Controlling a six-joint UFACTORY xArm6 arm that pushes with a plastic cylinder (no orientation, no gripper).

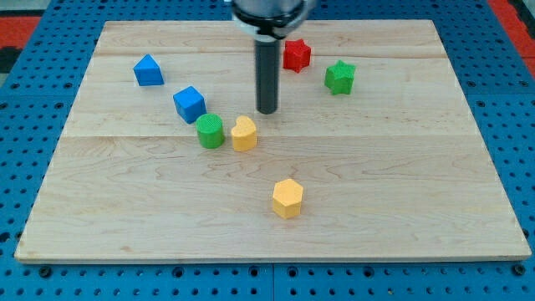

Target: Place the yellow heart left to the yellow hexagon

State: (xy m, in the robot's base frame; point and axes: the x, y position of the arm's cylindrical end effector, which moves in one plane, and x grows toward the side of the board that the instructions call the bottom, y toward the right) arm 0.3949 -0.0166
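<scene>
The yellow heart lies near the board's middle, touching or nearly touching a green cylinder on its left. The yellow hexagon lies lower and to the right, toward the view's bottom. My tip is just above and to the right of the yellow heart, a small gap away from it. The rod rises straight up to the arm at the view's top.
A blue cube sits up-left of the green cylinder. A blue house-shaped block lies at the upper left. A red star and a green star lie at the upper right. The wooden board ends in blue pegboard.
</scene>
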